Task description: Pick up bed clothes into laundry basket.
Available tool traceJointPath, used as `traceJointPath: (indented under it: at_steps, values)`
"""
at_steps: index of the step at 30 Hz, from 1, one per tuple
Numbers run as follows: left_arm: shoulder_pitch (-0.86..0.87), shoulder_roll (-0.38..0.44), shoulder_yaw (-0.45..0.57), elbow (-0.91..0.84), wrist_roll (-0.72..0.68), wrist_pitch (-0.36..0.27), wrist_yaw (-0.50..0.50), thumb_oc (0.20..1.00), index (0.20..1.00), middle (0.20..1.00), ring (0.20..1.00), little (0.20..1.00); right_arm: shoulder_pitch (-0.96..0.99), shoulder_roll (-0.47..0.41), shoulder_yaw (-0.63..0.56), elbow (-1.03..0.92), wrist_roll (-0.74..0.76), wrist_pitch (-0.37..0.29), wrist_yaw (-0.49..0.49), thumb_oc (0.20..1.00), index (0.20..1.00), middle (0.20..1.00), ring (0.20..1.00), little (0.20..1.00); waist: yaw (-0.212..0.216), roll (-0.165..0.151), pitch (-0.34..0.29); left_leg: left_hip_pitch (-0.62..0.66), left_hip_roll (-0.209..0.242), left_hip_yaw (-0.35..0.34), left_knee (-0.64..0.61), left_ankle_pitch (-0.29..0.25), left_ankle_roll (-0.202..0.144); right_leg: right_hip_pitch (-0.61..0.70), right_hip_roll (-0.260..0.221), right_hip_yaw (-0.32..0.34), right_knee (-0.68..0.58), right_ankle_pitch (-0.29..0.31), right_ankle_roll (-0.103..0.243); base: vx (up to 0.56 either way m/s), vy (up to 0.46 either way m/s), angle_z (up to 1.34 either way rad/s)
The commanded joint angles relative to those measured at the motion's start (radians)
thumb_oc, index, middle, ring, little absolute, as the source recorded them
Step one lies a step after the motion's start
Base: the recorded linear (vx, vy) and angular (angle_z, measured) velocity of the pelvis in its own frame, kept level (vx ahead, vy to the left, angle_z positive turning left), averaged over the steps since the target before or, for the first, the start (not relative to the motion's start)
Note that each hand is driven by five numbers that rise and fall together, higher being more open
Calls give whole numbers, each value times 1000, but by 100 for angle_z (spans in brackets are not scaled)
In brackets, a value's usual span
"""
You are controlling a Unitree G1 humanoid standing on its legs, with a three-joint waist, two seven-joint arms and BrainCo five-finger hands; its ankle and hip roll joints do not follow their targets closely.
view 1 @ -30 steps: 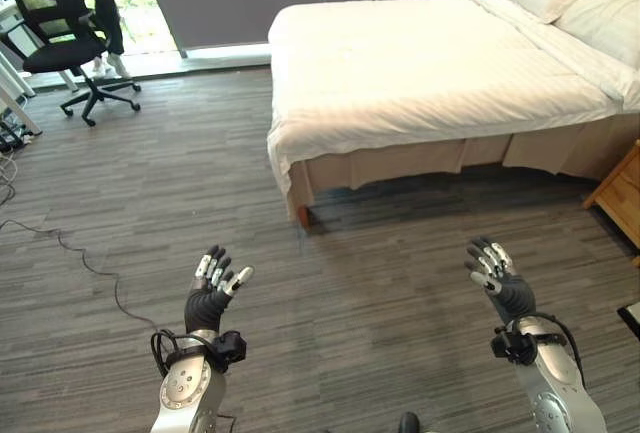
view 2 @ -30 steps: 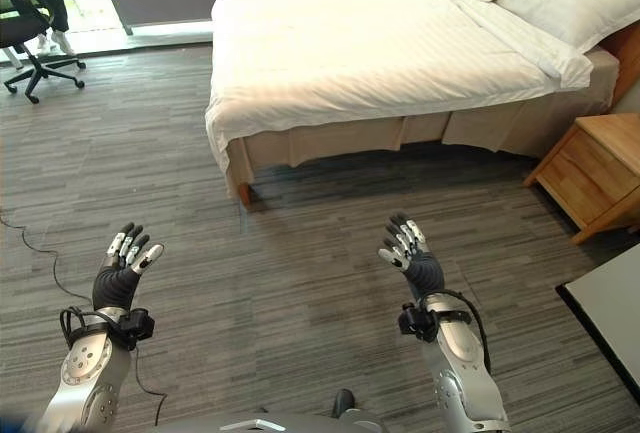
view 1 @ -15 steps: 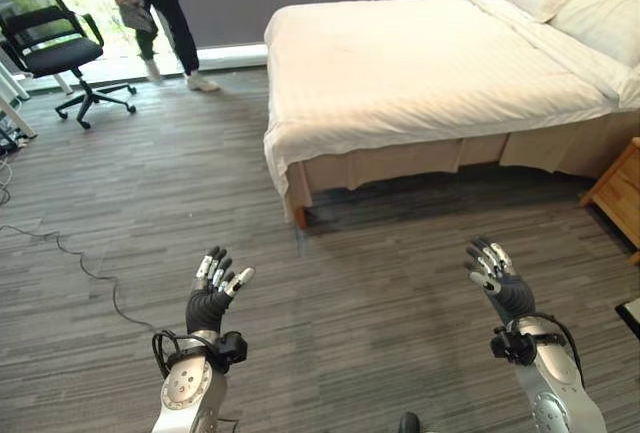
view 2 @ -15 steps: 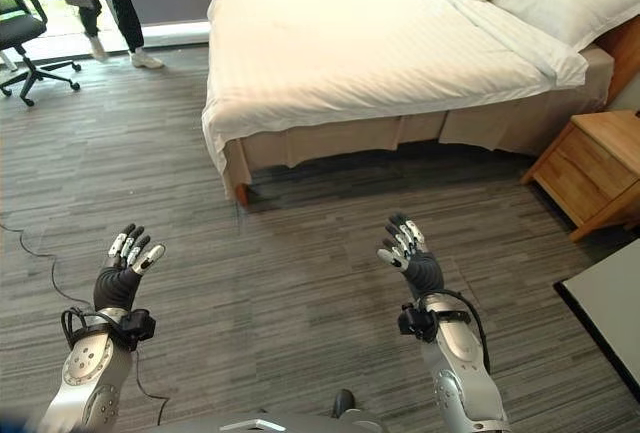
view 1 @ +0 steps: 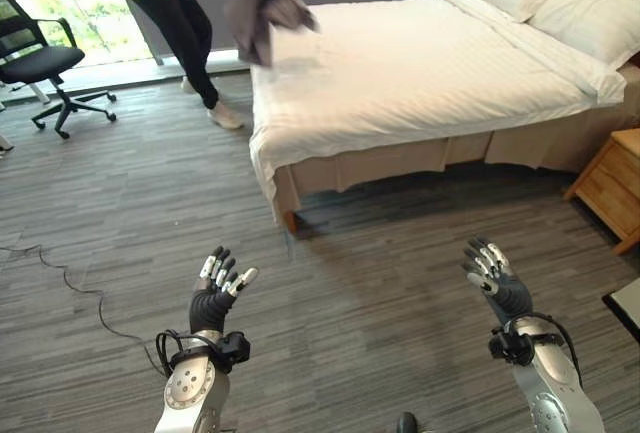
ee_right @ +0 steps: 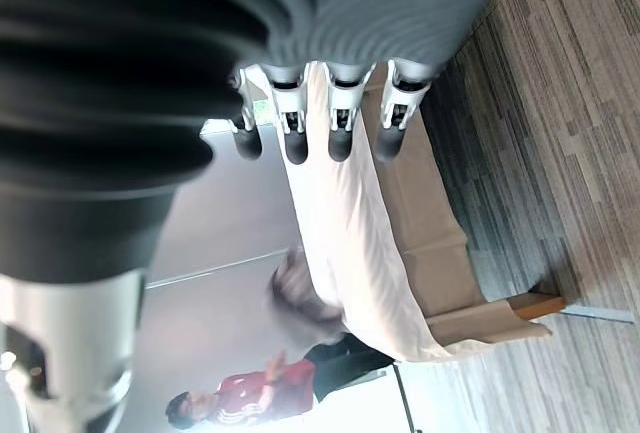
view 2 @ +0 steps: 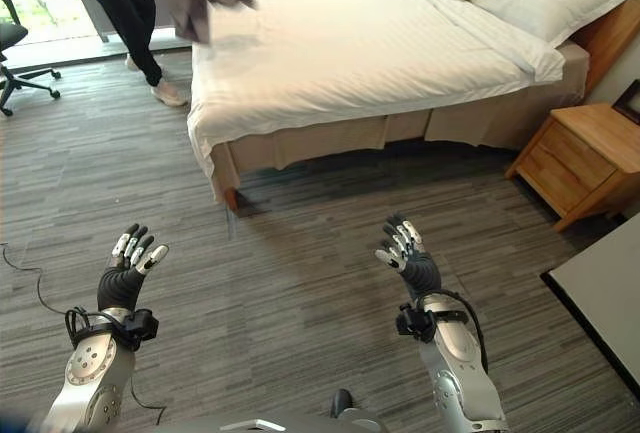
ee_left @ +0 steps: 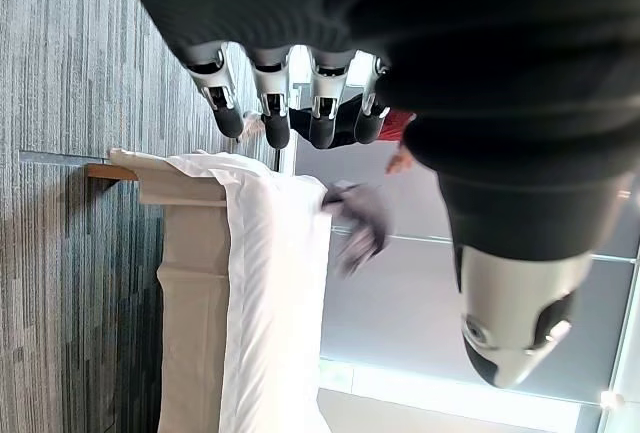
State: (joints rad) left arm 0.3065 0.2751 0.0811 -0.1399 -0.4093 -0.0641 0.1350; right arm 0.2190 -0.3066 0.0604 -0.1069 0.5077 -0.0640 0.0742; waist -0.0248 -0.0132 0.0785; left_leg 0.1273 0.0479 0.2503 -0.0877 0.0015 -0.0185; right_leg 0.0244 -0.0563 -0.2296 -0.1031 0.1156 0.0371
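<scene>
1. A big bed with a white striped cover stands at about 1 o'clock, with white pillows at its far end.
2. A crumpled grey cloth is in the air over the bed's corner at 11 o'clock, blurred.
3. A person in a red top and black trousers stands just beside that corner.
4. The left hand is up at 7 o'clock, fingers spread and straight, holding nothing.
5. The right hand is up at 5 o'clock, fingers spread too, holding nothing.
6. A black office chair stands at 10 o'clock.
7. A wooden bedside table sits at 3 o'clock.
</scene>
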Motion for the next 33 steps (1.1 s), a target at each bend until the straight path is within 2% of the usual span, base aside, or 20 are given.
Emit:
traceJointPath:
  at_steps: [1,10,11,16,20,26,29,30,33]
  values:
    - [-52,25,17,2,53,-68,6,1000,1000,1000,1000,1000,-67,-11,10,-38,-3,-45,2,1000,1000,1000,1000,1000,0,-26,-2,-14,38,-56,7,-20,-25,51,-63,-34,23,-89,78,1,-2,-7]
    - [-59,24,3,10,50,-68,3,1000,1000,1000,1000,1000,-59,-12,4,-34,6,-47,8,1000,1000,1000,1000,1000,-6,-23,-5,-10,40,-56,7,-22,-25,54,-61,-35,23,-92,78,2,-1,-2]
    - [-90,36,-33,178,-34,-66,-6,1000,1000,1000,1000,1000,-109,-90,-17,132,-93,-15,-55,1000,1000,1000,1000,1000,27,-68,89,-235,175,-57,286,86,-74,35,-82,-2,75,-145,67,-10,-49,0]
    - [-115,25,-42,184,-29,-66,19,1000,1000,1000,1000,1000,-86,-70,-36,154,-91,-19,-80,1000,1000,1000,1000,1000,14,-47,62,-212,124,-24,265,51,-64,48,-57,-25,74,-163,48,-31,-68,5]
    - [-115,24,-43,193,-11,-67,29,1000,1000,1000,1000,1000,-79,-41,-17,164,-63,-21,-71,1000,1000,1000,1000,1000,0,-27,36,-134,107,-30,127,47,-62,52,-47,-36,60,-155,56,18,74,8]
    - [-94,19,-24,205,-9,-66,44,1000,1000,1000,1000,1000,-99,-55,26,161,-86,-12,-47,1000,1000,1000,1000,1000,10,-22,28,-117,78,-72,95,33,-50,68,-69,-34,43,-138,69,29,129,8]
    - [-83,36,-13,213,23,-68,44,1000,1000,1000,1000,1000,-123,-61,8,166,-101,-25,-63,1000,1000,1000,1000,1000,26,-26,32,-134,56,-99,112,9,-36,71,-88,-33,37,-132,79,49,186,27]
    - [-69,53,8,210,35,-68,45,1000,1000,1000,1000,1000,-128,-66,-11,169,-121,-27,-71,1000,1000,1000,1000,1000,39,-27,35,-144,33,-116,125,-12,-19,73,-110,-34,52,-132,90,69,213,23]
    - [-71,60,18,217,37,-68,53,1000,1000,1000,1000,1000,-126,-64,-22,172,-129,-27,-73,1000,1000,1000,1000,1000,45,-25,39,-150,15,-133,137,-29,-4,68,-133,-31,98,-137,98,49,162,17]
